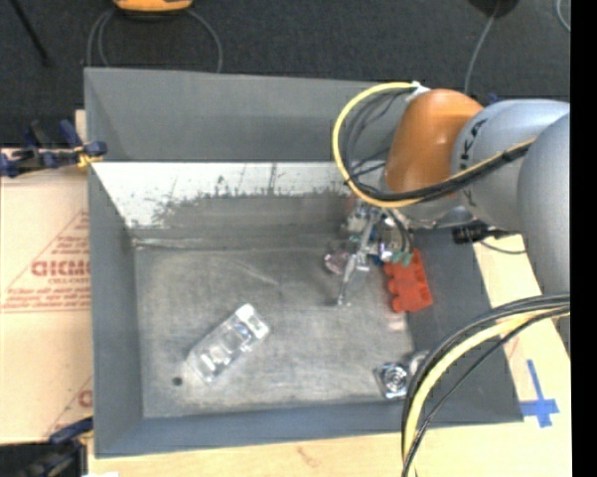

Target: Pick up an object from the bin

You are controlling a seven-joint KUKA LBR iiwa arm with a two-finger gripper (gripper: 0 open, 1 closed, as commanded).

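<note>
Gripper (pixel 350 278) down on the right of the scuffed metal bin (pixel 209 137), just left of a blocky red plastic piece (pixel 407 284). Open or clamped, can't tell. Clear moulded plastic piece (pixel 226 344) lies near-left.

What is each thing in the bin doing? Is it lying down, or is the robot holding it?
Clear piece: lying flat, slanted, alone in the left half of the bin.
Red block: lying by the right wall, beside the gripper.
Silver thing: resting in the near right corner, untouched.
Gripper: down in the bin, left of the red block.
</note>
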